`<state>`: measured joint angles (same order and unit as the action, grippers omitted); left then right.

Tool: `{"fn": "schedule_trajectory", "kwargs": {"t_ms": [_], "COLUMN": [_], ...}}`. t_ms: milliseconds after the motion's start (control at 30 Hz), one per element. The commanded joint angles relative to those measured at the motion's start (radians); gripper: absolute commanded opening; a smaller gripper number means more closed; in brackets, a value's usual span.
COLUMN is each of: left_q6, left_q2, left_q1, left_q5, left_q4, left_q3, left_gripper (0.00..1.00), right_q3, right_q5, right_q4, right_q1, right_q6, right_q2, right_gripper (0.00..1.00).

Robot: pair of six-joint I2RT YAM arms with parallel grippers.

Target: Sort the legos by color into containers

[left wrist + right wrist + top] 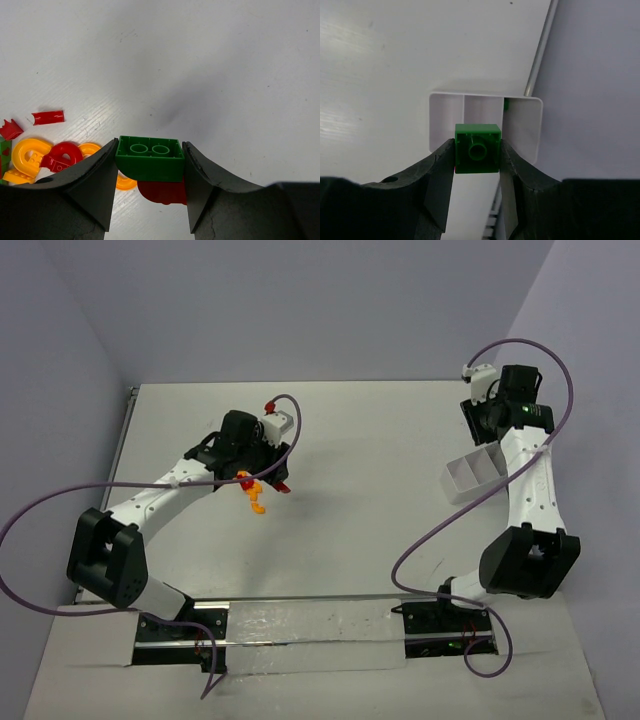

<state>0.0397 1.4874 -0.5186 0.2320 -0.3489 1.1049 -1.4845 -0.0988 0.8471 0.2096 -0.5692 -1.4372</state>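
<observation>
Left fingers [100, 175] clamped on a green lego [150, 157]. Red and orange-yellow legos [37, 157] lie loose on the surface [210, 60] to their left. Right fingers [440, 165] grip a second green lego [477, 148] over the container [522, 125]. Looks like one green bit [505, 104] is inside. Most sorting left.

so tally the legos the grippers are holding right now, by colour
green: 2, the wide green lego in the left gripper, the square green lego in the right gripper
red: 1, joined to the green lego in the left gripper
orange-yellow: 0
total: 3
</observation>
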Motion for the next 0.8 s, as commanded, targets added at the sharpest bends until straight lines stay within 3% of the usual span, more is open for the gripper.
{"fn": "schedule_trajectory", "kwargs": {"t_ms": [0, 167, 333, 767], "left_q6": [0.017, 0.019, 0.017, 0.025], "left_q2": [0.007, 0.010, 0.010, 0.019], "left_q1": [-0.008, -0.008, -0.009, -0.009], "left_q5": [0.018, 0.032, 0.043, 0.049], "left_q4": [0.006, 0.011, 0.018, 0.021], "left_q3": [0.051, 0.044, 0.044, 0.048], "left_gripper": [0.00, 0.00, 0.01, 0.01], "right_q3": [-0.017, -0.064, -0.097, -0.058], "right_q5": [0.008, 0.037, 0.153, 0.275], "right_q4": [0.071, 0.123, 0.114, 0.003], "right_q1": [0.027, 0.039, 0.051, 0.073], "right_q6": [-0.288, -0.405, -0.349, -0.305], "right_q2": [-0.022, -0.090, -0.174, -0.232], "right_gripper": [0.23, 0.23, 0.23, 0.29]}}
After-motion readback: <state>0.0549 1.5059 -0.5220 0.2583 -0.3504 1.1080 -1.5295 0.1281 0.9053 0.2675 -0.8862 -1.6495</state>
